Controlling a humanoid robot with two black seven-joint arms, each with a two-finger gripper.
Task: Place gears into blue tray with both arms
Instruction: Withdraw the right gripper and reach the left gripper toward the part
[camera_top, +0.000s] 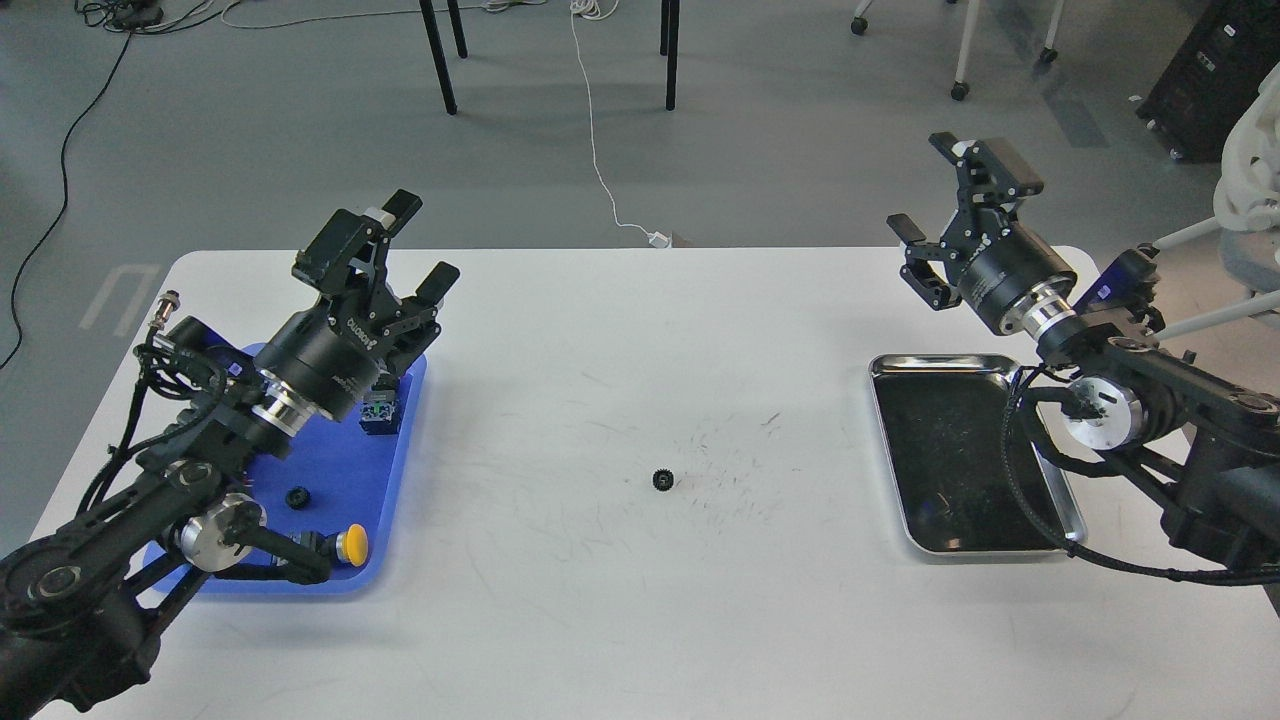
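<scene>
Nearest the camera, the thick links of the left arm come in over the desk's (620, 620) near left corner and cross the blue tray (405, 470), which sits along the left edge. In that tray one gear (297, 496) already lies near its middle, with a yellow-capped push-button (350, 545) towards its near edge and another switch with a green part (380, 412) at its far right side, partly under the gripper.

The left gripper (420, 245) hangs above the tray's far right corner with its fingers spread and nothing between them. The right gripper (945, 215) is raised over the far right part of the desk, beyond the steel tray (880, 365), also with fingers apart and empty.

The gear still to be moved (662, 480) lies flat on the bare desk near the centre, well apart from both trays. It is round, so it has no long axis to line up with. It sits to the right of the left gripper and nearer the camera, and to the left of the right gripper and also nearer the camera. I judge the left gripper slightly closer, and the blue tray is on its side, though either arm would have to reach inward and down to close on the disc
</scene>
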